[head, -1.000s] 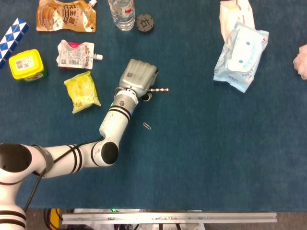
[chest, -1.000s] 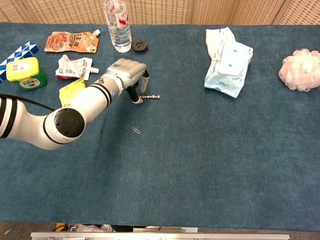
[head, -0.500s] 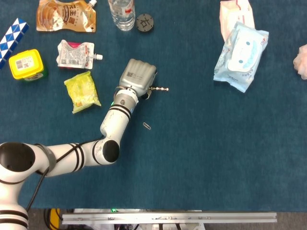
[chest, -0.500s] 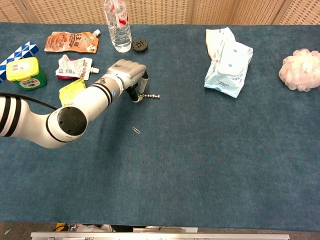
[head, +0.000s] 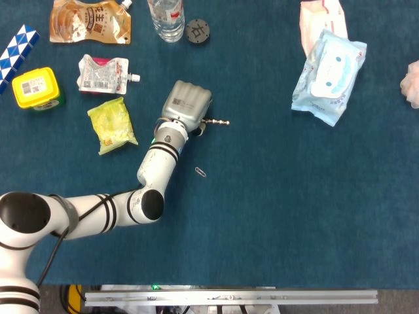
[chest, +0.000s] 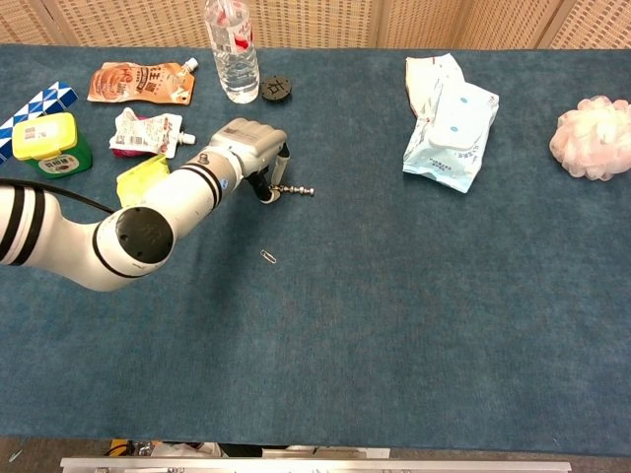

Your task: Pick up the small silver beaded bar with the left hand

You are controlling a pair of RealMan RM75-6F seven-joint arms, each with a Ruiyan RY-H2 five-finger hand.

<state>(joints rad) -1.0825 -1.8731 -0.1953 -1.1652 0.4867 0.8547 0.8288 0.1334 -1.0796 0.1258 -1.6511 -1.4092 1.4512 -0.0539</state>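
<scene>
A white robot arm with black bands is reaching from the counter's near left corner toward the middle of its left half. Its left hand (head: pixel 188 104) (chest: pixel 251 145) is sitting knuckles-up over the counter (head: pixel 281 216) (chest: pixel 414 325), a surface covered in dark blue carpet-like cloth, with its fingers (chest: pixel 283 163) curling downward. The small silver beaded bar (head: pixel 217 122) (chest: pixel 299 191) is lying on the cloth, one end tucked at the fingertips and the rest poking out to the right. The fingers are touching that end, but whether they are truly gripping it cannot be told. The right hand is showing in neither view.

A small metal paper clip (head: pixel 201 172) (chest: pixel 268 257) is lying near the forearm, toward the near edge. Along the far left edge are sitting a clear plastic water bottle (chest: pixel 231 49), a round black cap (chest: pixel 275 89), an orange spouted pouch (chest: pixel 141 83), a white and pink spouted pouch (chest: pixel 146 132), a yellow crinkled packet (head: pixel 112 124), a yellow lidded tub (chest: pixel 45 143) and a blue and white folding puzzle (chest: pixel 35 106). Toward the far right are lying a pale blue pack of wet wipes (chest: pixel 449 133) and a pink mesh bath sponge (chest: pixel 595 136).
</scene>
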